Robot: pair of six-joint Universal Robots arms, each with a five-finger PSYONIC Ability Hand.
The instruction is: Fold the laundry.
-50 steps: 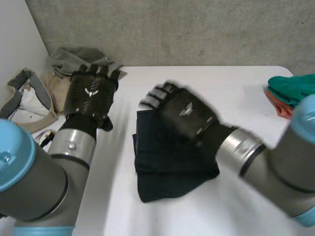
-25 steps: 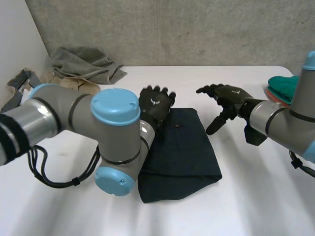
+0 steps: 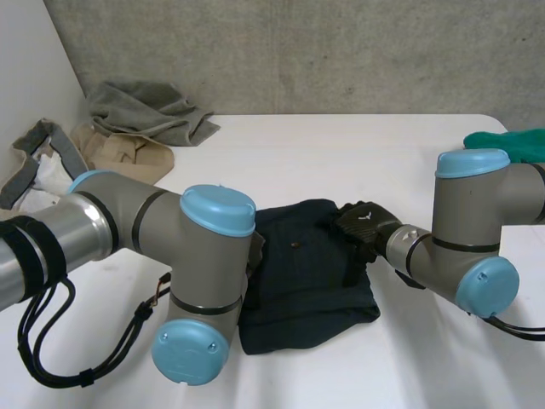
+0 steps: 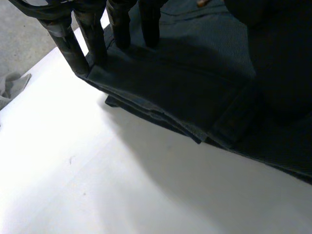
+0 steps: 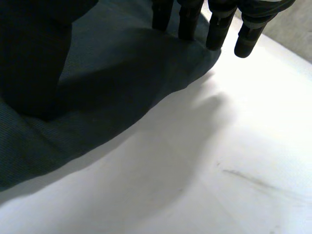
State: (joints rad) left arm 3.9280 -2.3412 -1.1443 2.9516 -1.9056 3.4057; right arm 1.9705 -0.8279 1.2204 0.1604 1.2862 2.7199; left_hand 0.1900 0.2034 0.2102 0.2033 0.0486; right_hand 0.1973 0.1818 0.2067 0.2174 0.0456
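A dark navy folded garment lies in the middle of the white table. My left arm bends across in front of its left side. In the left wrist view, my left hand has straight fingers, and their tips rest on the garment's layered edge. My right hand lies on the garment's right edge. In the right wrist view, the fingers of the right hand are straight too, and some of their tips touch the garment's rounded edge. Neither hand grips the cloth.
A pile of grey clothes and beige clothes sits at the back left, beside a bag off the table's left edge. A teal cloth lies at the far right. Bare table runs along the front and behind the garment.
My left hand left the back-left pile and came down onto the garment's left edge. The right hand moved from above the garment, swung right, then came down onto its right edge.
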